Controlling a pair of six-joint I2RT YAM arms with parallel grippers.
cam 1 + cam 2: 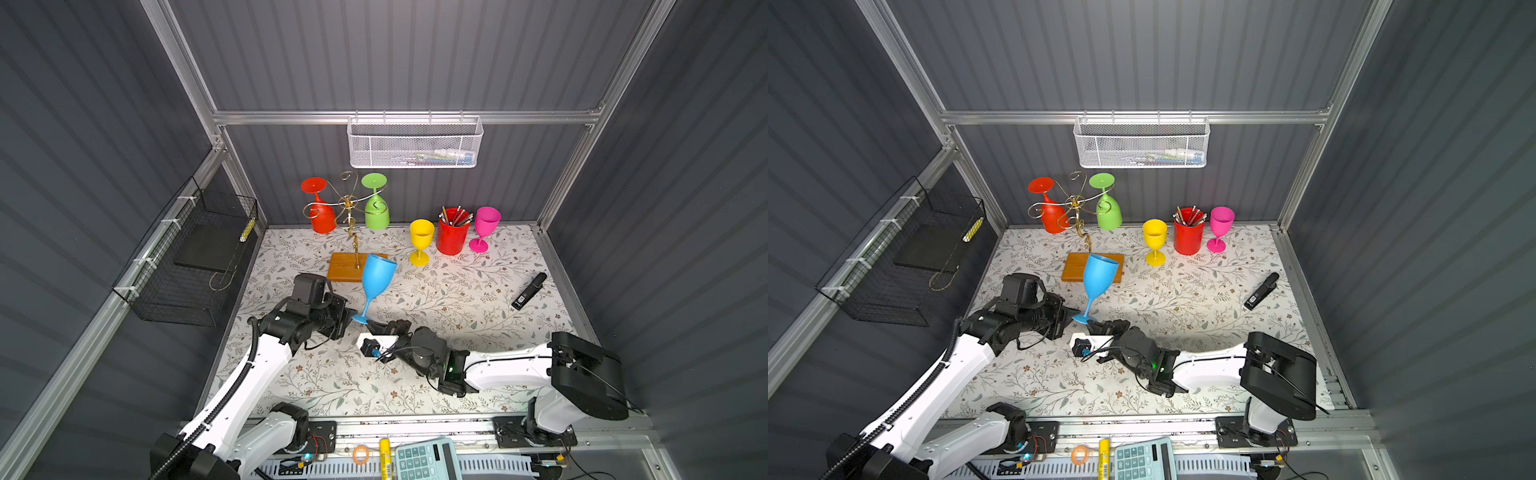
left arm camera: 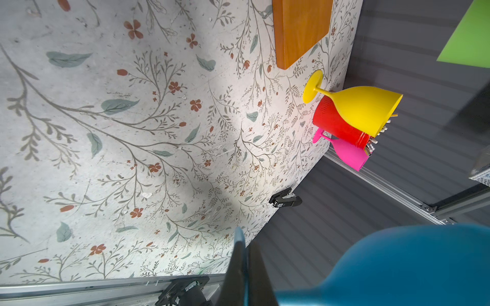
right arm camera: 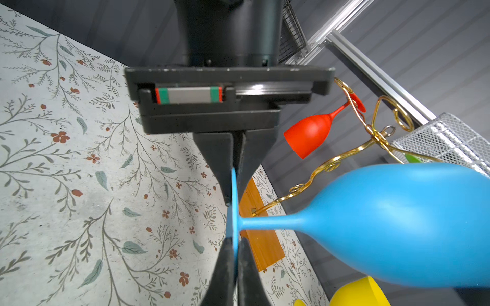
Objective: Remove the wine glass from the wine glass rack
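Note:
A blue wine glass (image 1: 377, 274) (image 1: 1098, 276) leans bowl-up above the table, in front of the wine glass rack (image 1: 351, 208) (image 1: 1075, 203) and off its gold arms. My left gripper (image 1: 352, 315) (image 2: 245, 238) is shut on the rim of the glass's foot. From the opposite side, my right gripper (image 1: 372, 326) (image 3: 234, 243) is shut on the same foot disc. The blue bowl (image 3: 397, 225) fills much of the right wrist view. A red glass (image 1: 322, 208) and a green glass (image 1: 376, 208) hang upside down on the rack, above its wooden base (image 1: 345, 270).
A yellow glass (image 1: 420, 241), a red pen cup (image 1: 452, 232) and a pink glass (image 1: 484, 226) stand at the back right. A black stapler (image 1: 528, 291) lies on the right. A white mesh basket (image 1: 415, 143) hangs on the back wall, a black wire basket (image 1: 187, 257) on the left wall.

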